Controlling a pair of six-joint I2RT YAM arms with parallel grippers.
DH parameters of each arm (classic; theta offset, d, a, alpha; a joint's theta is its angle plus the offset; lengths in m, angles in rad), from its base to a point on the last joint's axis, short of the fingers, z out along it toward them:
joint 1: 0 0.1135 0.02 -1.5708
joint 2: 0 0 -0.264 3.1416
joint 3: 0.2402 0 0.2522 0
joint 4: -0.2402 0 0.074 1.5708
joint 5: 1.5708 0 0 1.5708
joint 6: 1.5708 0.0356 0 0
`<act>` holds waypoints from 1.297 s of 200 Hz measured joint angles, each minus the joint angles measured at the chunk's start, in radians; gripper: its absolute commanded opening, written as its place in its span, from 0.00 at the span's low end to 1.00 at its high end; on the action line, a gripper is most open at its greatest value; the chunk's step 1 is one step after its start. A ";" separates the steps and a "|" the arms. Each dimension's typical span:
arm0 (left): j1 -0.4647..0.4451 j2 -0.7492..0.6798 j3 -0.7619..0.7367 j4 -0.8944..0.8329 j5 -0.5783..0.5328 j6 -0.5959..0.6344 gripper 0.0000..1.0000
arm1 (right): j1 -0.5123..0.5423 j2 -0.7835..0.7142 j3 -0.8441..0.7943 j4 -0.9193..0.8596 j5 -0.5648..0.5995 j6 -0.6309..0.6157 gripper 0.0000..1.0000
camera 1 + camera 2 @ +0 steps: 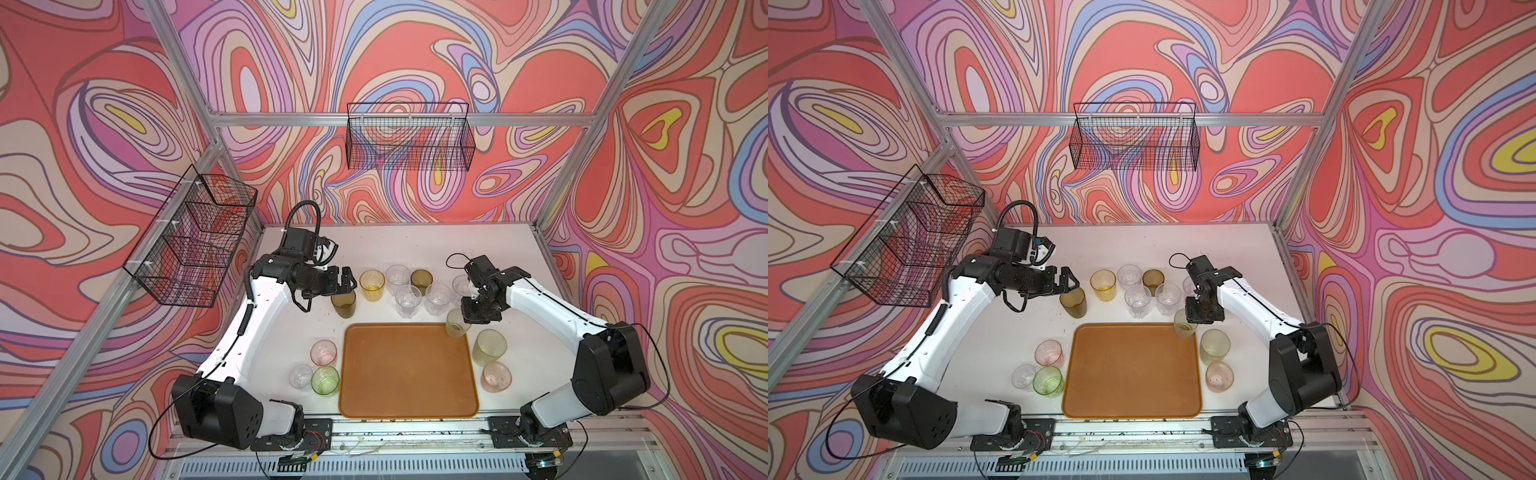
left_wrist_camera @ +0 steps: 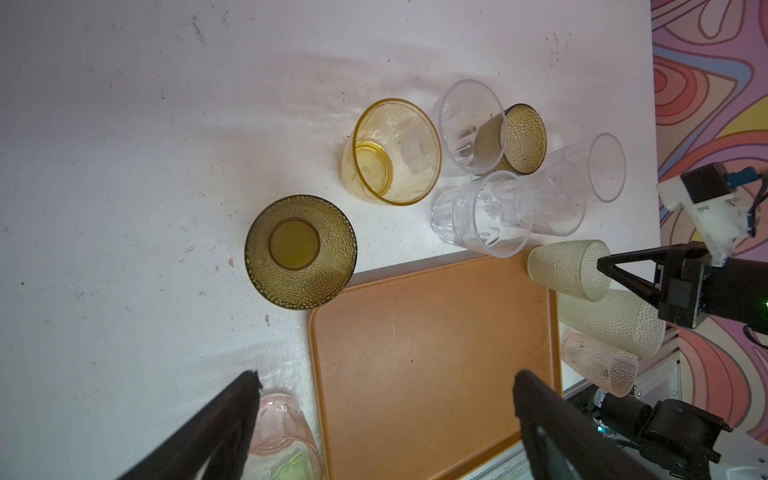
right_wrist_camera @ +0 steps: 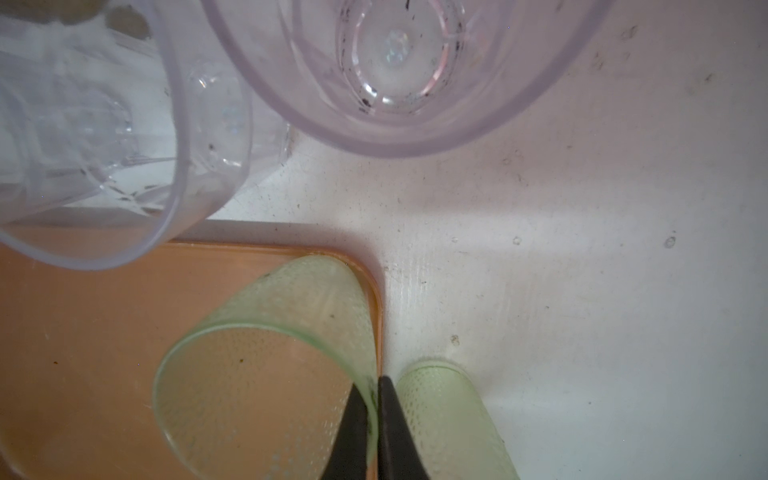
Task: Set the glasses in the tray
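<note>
The orange-brown tray (image 1: 409, 370) lies at the table's front middle. My right gripper (image 3: 372, 384) is shut on the rim of a pale frosted green glass (image 1: 456, 324), which hangs tilted over the tray's far right corner. My left gripper (image 2: 384, 380) is open and empty, just above and left of a dark olive glass (image 1: 343, 303) behind the tray's far left corner. An amber glass (image 1: 371, 284), several clear glasses (image 1: 408, 301) and another olive one (image 1: 421, 279) stand behind the tray.
Right of the tray stand a second frosted green glass (image 1: 490, 347) and a pink one (image 1: 496, 376). To its left are a pink (image 1: 323, 353), a clear (image 1: 300, 377) and a bright green glass (image 1: 325, 379). Black wire baskets (image 1: 409, 137) (image 1: 195, 237) hang on the walls.
</note>
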 measured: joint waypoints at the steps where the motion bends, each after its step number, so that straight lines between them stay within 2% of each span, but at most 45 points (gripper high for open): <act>1: 0.000 0.000 0.000 0.000 0.000 0.000 0.98 | 0.000 0.000 0.000 0.000 0.000 0.000 0.06; 88: 0.000 0.000 -0.005 0.001 -0.002 0.000 0.98 | 0.000 0.009 -0.005 0.008 0.004 0.000 0.14; 146: 0.000 0.000 -0.005 0.001 -0.004 0.000 0.98 | 0.000 0.009 0.000 -0.004 0.004 0.006 0.27; 175: -0.001 0.000 -0.005 0.004 -0.003 -0.003 0.98 | 0.000 -0.005 0.029 -0.035 0.005 0.009 0.35; 259: -0.020 0.000 -0.004 0.014 0.001 -0.016 0.98 | 0.023 -0.126 0.134 -0.198 0.028 0.043 0.41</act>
